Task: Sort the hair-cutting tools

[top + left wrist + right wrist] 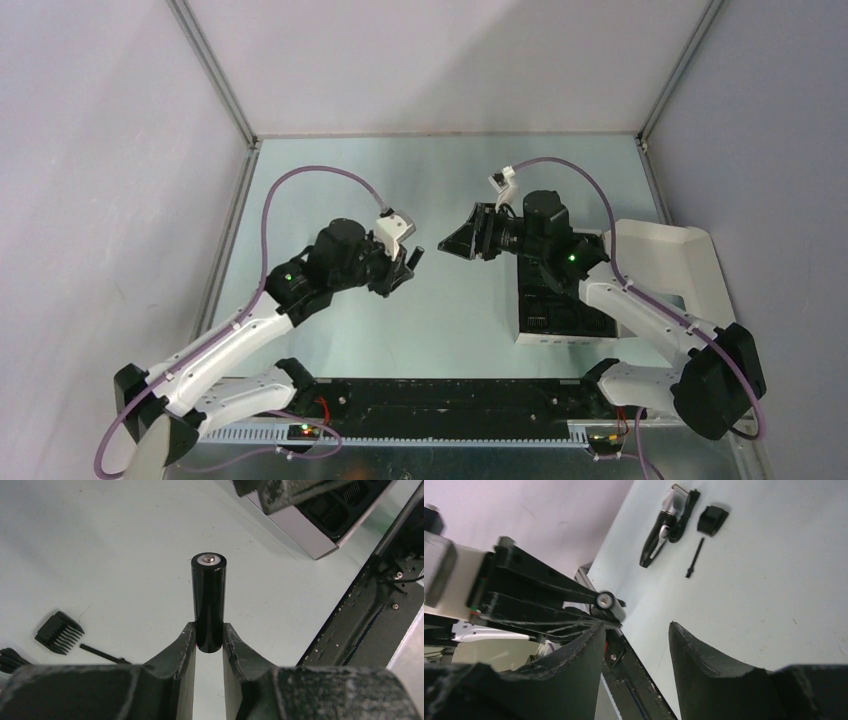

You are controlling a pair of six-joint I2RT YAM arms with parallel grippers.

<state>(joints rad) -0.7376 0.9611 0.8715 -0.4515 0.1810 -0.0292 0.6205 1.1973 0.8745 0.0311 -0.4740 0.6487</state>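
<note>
The black cylinder point(209, 597) with a silvery end cap is clamped by its lower end between the 2 fingers of the left end effector point(209, 631), which is narrowed onto it. It is held clear of the desk point(125, 545), over the middle, and its capped end sticks out past the fingertips. In the overhead view the cylinder point(418, 250) slants upward, to the left of the right end effector point(460, 240). The 2 are near each other but apart.

The right end effector point(636, 627) is partly open with nothing between its fingers. Its wrist camera sees the cylinder point(604, 600) end-on, by the tip of the left one.

The other tools lie flat on the left part of the desk, past the left end effector. They are 1 clipper body point(666, 525), black and silvery, 1 blocky comb attachment point(712, 520) just beside it, and 1 thin brush point(694, 557) near the comb. None of the 3 touch. The left wrist view shows the comb attachment point(59, 632) and the brush point(102, 653) lying close together. The overhead view does not show these 3.

On the right side of the desk, partly under the right arm, sits the white box point(545, 335) with its black insert.
</note>
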